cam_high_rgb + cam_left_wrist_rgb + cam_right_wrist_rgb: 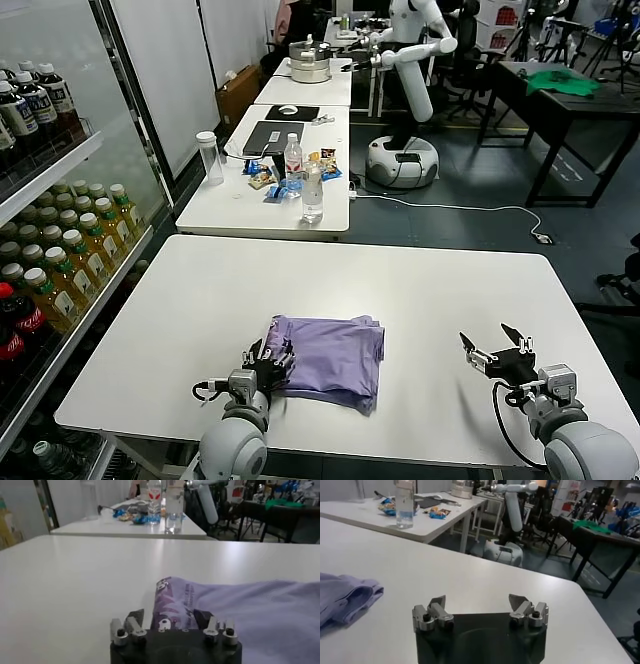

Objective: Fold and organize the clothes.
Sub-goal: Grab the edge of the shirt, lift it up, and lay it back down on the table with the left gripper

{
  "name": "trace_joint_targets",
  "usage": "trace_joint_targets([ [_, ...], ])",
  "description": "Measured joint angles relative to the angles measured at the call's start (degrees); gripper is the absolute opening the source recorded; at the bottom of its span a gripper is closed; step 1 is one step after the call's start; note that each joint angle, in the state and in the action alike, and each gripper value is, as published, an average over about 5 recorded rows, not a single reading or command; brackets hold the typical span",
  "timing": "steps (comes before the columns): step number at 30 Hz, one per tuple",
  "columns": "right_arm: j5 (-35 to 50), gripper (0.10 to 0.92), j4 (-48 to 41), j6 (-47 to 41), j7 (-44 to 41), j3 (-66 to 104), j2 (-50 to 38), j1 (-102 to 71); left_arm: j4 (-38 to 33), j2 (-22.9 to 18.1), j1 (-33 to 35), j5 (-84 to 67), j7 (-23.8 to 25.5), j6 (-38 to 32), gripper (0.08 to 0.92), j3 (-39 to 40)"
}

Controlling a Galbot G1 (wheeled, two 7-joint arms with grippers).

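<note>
The folded clothes (330, 357) lie on the white table (420, 300) near its front edge. The left gripper (268, 362) sits at their left edge, fingers spread around a fabric corner, whose contact is hidden. The right gripper (497, 352) hovers released, well apart.

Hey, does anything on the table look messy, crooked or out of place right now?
Mostly tidy. The folded purple shirt lies a bit askew on the white table, its right edge bunched. The left end effector sits at its left edge, a printed fold between the fingers; the right end effector waits open, apart from it.
</note>
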Motion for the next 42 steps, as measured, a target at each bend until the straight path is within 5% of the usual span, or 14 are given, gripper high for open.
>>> trace_joint_targets([
  [18, 0.0, 0.823, 0.7, 0.2, 0.1, 0.2, -0.2, -0.4, -2.2, -0.7, 0.6, -23.6, 0.3, -2.9, 0.124, -5.2],
  [29, 0.0, 0.823, 0.7, 0.7, -0.1, 0.1, 0.0, -0.3, -5.5, 2.0, 0.3, -38.6, 0.3, -3.5, 0.115, -15.0],
  [42, -0.1, 0.823, 1.3, 1.1, -0.3, -0.3, 1.1, -0.5, -11.0, 13.5, -1.9, -49.1, 1.9, 1.0, 0.115, -29.7],
])
